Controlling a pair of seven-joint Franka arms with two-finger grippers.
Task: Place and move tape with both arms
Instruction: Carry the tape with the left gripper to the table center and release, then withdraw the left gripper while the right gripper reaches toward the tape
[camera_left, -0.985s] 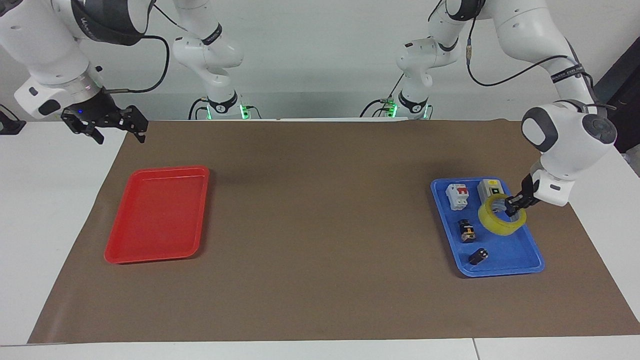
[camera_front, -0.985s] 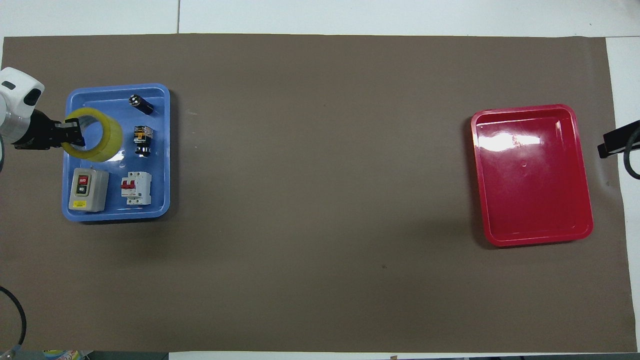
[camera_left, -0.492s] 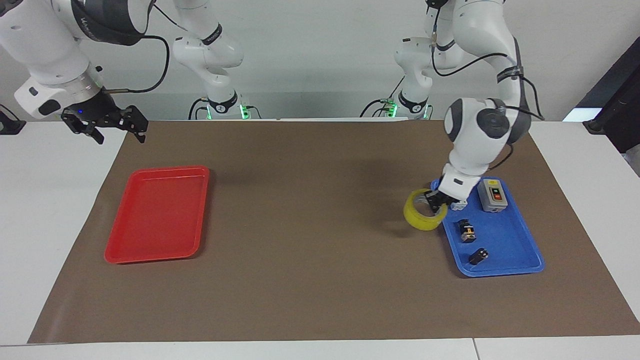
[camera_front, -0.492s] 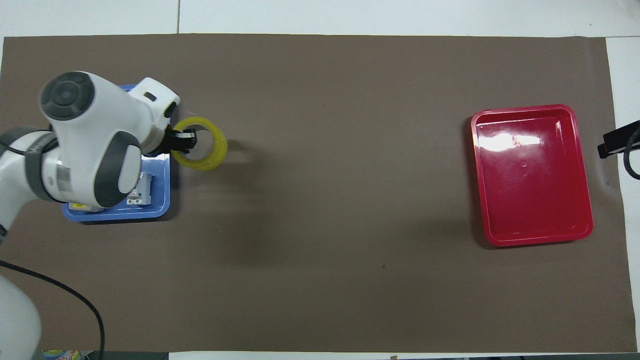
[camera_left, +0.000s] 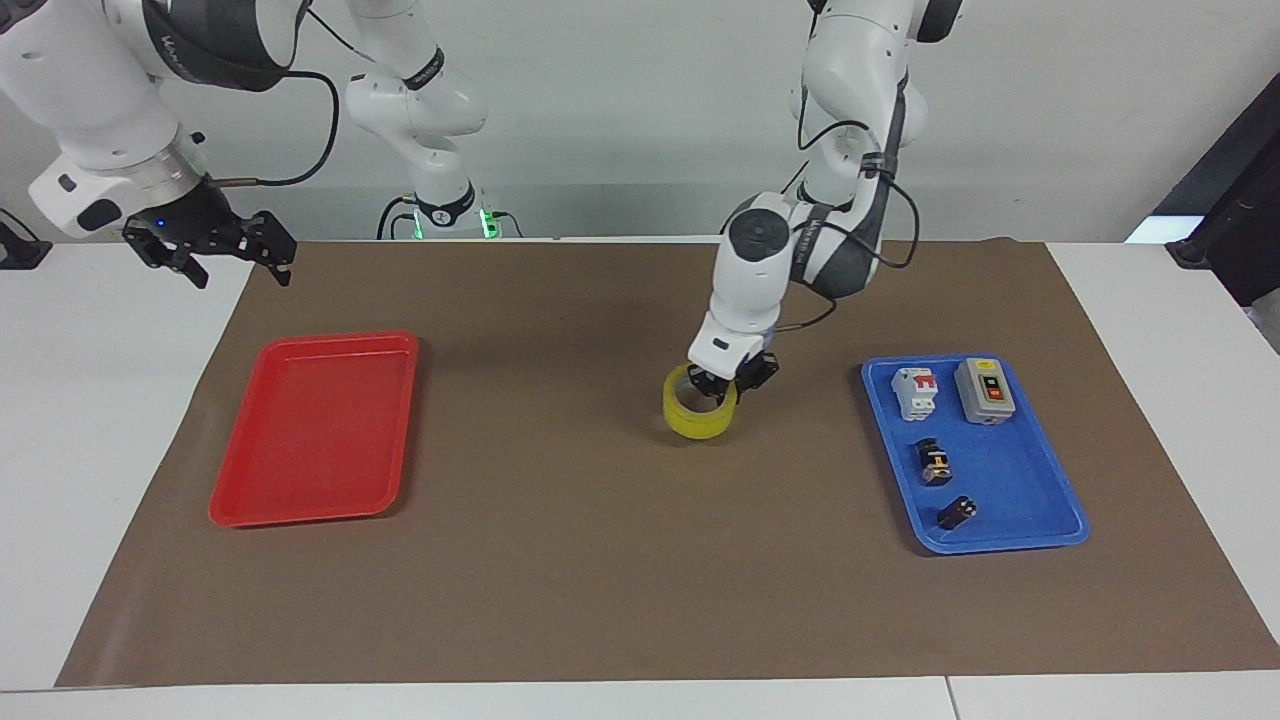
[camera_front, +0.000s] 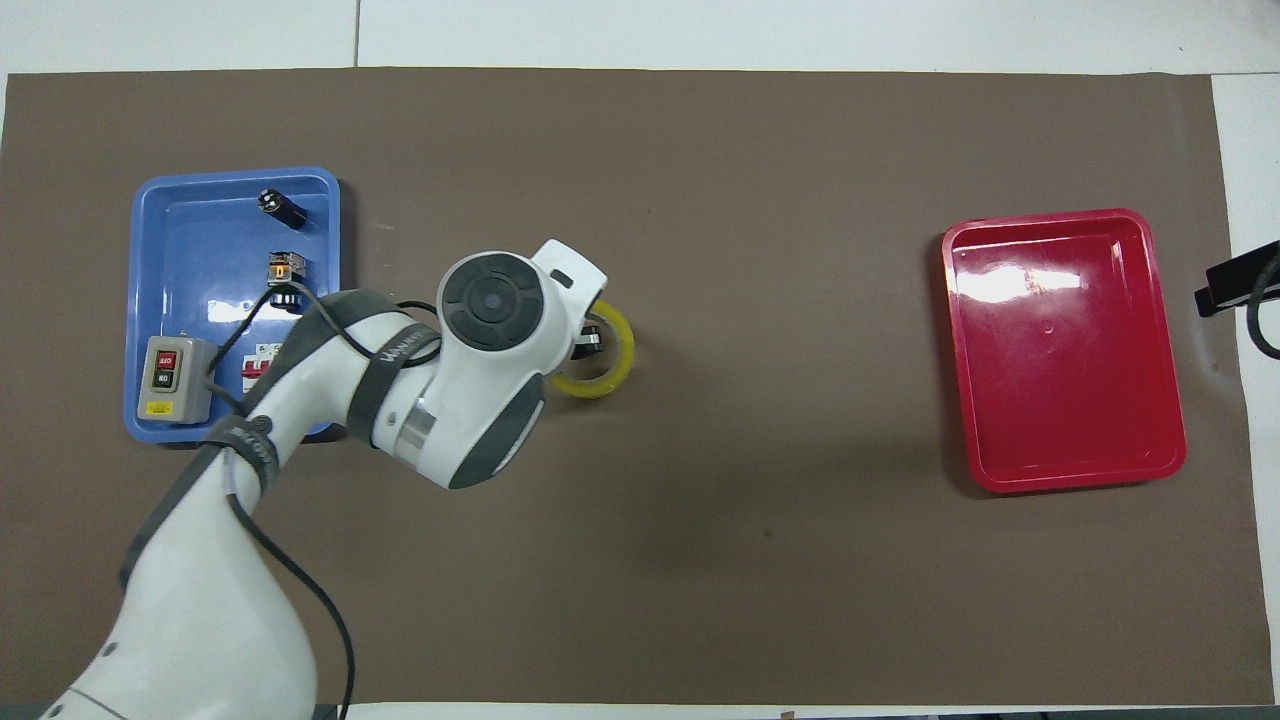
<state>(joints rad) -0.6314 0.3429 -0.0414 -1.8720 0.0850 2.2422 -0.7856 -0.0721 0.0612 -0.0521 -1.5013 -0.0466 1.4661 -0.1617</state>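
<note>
Over the brown mat (camera_left: 600, 560), facing view, the left gripper (camera_left: 727, 384) pinches the yellow tape (camera_left: 699, 408) between the empty red tray (camera_left: 312, 430) and the blue tray (camera_left: 1020, 500), which holds switches and small black parts. The right gripper (camera_left: 215, 250) waits, fingers spread. From overhead, the arm hides part of the tape (camera_front: 605, 375).

left gripper (camera_left: 722, 387): i see it clamped on the tape (camera_left: 699, 415), mid-mat
right gripper (camera_left: 215, 245): waiting, fingers spread
</note>
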